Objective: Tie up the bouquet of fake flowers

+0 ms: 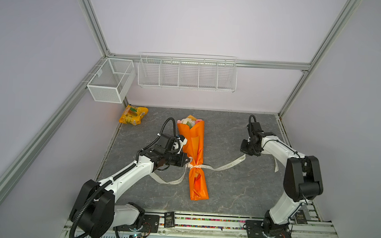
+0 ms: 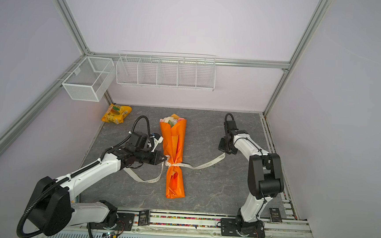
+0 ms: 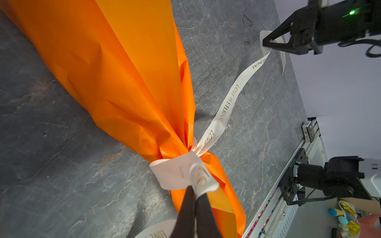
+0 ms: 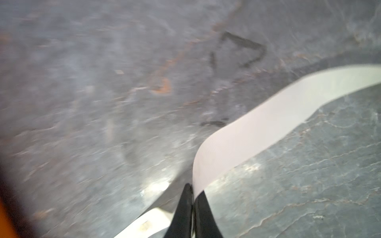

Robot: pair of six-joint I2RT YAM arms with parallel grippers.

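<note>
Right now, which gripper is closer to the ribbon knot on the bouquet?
Left. The left gripper pinches the ribbon right at the knot on the bouquet. The right gripper pinches the ribbon's loose tail, off to the bouquet's other side.

Left fingers (image 3: 186, 208) pinched together, right fingers (image 4: 183, 210) apparently pinched too

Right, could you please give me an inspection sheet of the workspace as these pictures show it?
Surface: grey stone-look tabletop, no spills seen.
Job's things: bouquet lies flat with its flowers toward the back wall; a white ribbon is wrapped around its waist.
Clutter: snack packet in the far left corner.
Tools: left tool shut on the ribbon right at the wrap; right tool shut on the ribbon's other strand, away from the bouquet.
Cables: black hose along the left arm; no snag seen.
Surroundings: wire rack and mesh basket on the walls, nothing seen inside.
</note>
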